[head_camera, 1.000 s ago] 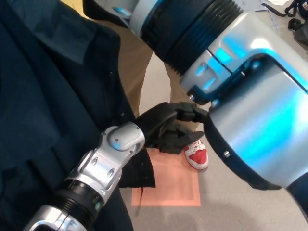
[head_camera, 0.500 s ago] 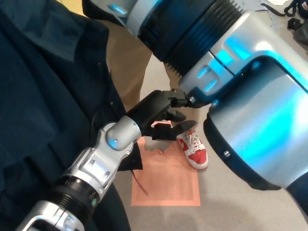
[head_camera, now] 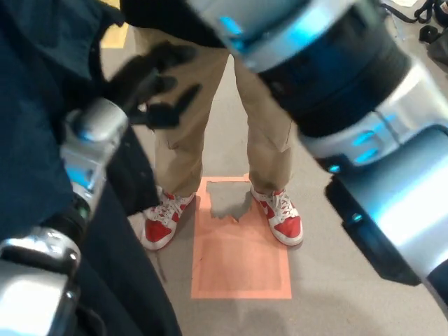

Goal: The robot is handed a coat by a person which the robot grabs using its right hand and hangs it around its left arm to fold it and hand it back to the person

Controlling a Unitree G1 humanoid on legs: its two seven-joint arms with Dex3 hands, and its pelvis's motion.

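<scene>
- My black left hand is blurred, its fingers spread apart and holding nothing, up-left of the orange floor square.
- The dark navy cloth coat drapes over my left arm, left of that square.
- My right hand is out of sight.
- A person's red-and-white sneakers stand at the square's far edge.

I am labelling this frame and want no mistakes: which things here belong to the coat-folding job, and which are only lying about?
Job:
- coat, draped at the robot's left arm
- left hand, open
- right arm; its hand is out of view
- person, only legs and shoes showing

Lying about:
- orange square on the floor
- black clutter, far corner
</scene>
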